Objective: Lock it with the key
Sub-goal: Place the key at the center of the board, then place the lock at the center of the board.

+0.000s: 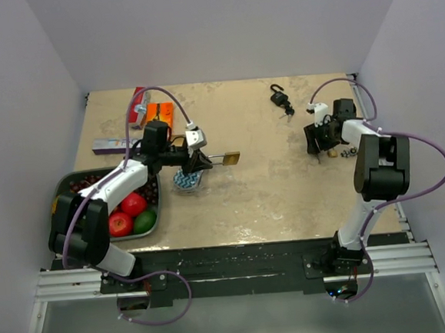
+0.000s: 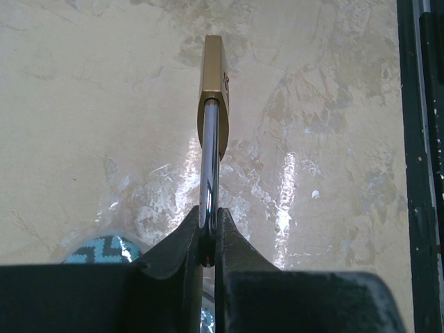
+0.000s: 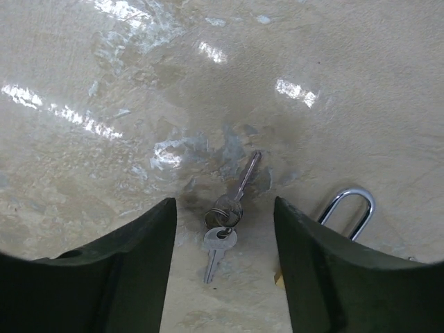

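Note:
My left gripper (image 1: 205,165) (image 2: 208,211) is shut on the silver shackle of a brass padlock (image 1: 231,158) (image 2: 214,83) and holds it out level above the table, body pointing away from the fingers. My right gripper (image 1: 318,142) (image 3: 223,208) is open, low over the table at the right. Two silver keys on a ring (image 3: 223,225) lie flat between its fingers, untouched. The keys are hidden under the gripper in the top view.
A second padlock's silver shackle (image 3: 349,208) lies just right of my right fingers. A black padlock (image 1: 279,98) lies at the back. A blue patterned item (image 1: 187,181) sits under my left gripper. A tray (image 1: 61,188) of fruit is front left, with boxes (image 1: 159,113) behind it.

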